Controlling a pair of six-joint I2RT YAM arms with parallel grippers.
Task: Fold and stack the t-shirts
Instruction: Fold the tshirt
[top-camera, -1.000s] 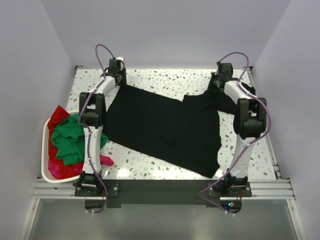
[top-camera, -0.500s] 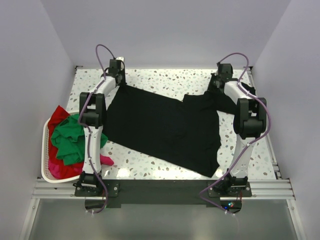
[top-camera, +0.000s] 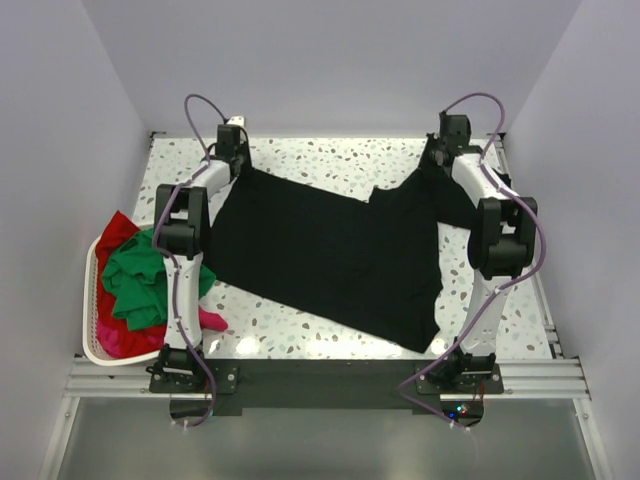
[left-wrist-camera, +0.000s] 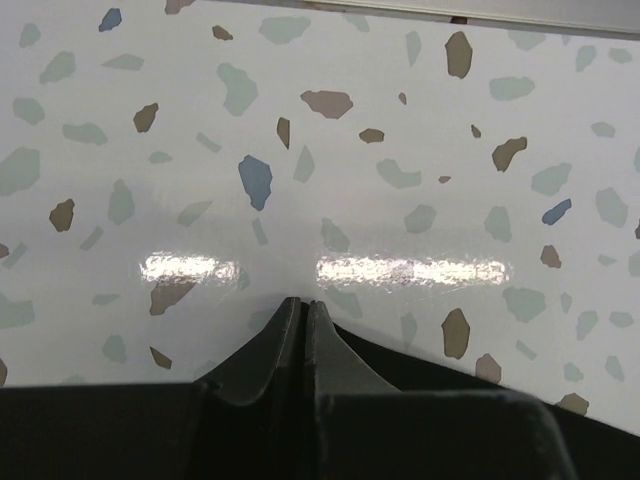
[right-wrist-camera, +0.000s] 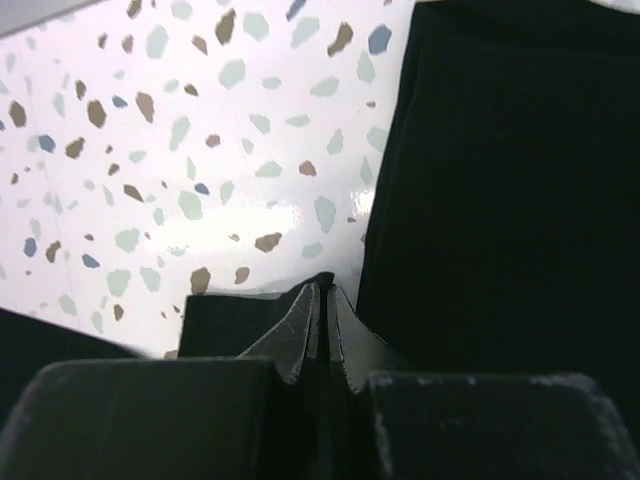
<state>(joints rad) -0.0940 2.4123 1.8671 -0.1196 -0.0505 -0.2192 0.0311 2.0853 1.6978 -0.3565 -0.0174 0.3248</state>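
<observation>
A black t-shirt (top-camera: 330, 250) lies spread across the speckled table (top-camera: 330, 155), slanting from far left to near right. My left gripper (top-camera: 238, 165) is shut on its far left corner; in the left wrist view the closed fingers (left-wrist-camera: 303, 310) pinch the black cloth (left-wrist-camera: 450, 375) just above the table. My right gripper (top-camera: 436, 160) is shut on the shirt's far right part and holds it raised; in the right wrist view the closed fingers (right-wrist-camera: 322, 295) grip black cloth (right-wrist-camera: 500, 200). Green (top-camera: 140, 280), red (top-camera: 118, 228) and magenta (top-camera: 210, 320) shirts are piled at the left.
A white plastic basket (top-camera: 92, 345) holding the coloured shirts stands at the table's left edge. Grey walls close in the table on three sides. The arm bases sit on a metal rail (top-camera: 320, 378) at the near edge.
My right gripper has lifted and moved a little farther back with the shirt's far right part, pulling the cloth up. My left gripper has shifted slightly back too.
</observation>
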